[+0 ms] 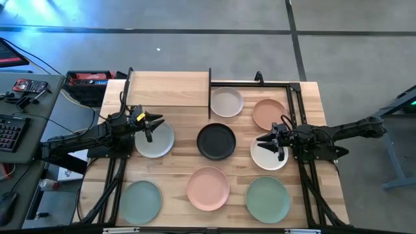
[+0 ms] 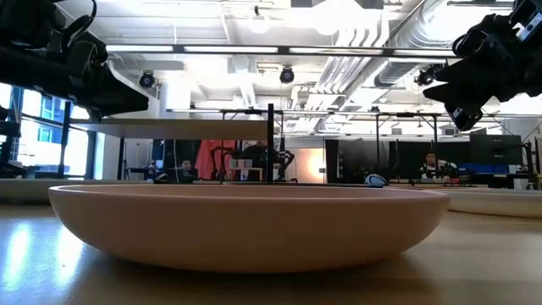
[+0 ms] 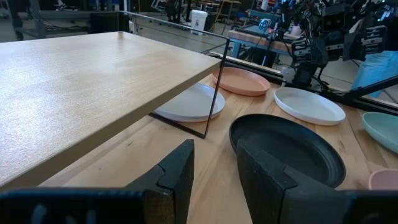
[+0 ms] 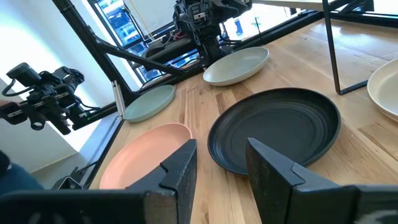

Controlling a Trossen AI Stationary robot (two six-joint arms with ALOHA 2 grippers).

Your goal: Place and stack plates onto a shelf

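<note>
Above separate plates, left gripper (image 1: 153, 121) and right gripper (image 1: 264, 140) hover, jaws parted.

An open lab or workshop (exposed ceiling ducts (image 2: 398, 34), monitors (image 2: 495, 151), workbenches).

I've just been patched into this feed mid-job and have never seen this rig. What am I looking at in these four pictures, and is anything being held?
Two dark robot arms work at a wooden table. The overhead picture shows it all: the left gripper hovers over a pale grey plate, the right gripper over a white plate. Between them lies a black plate; pink and green plates lie nearer the front, beige and terracotta ones at the back. The shelf is the pale board at the back. The low picture looks level across the pink plate. The other two come from cameras on each wrist. Both grippers are open and hold nothing.
</note>
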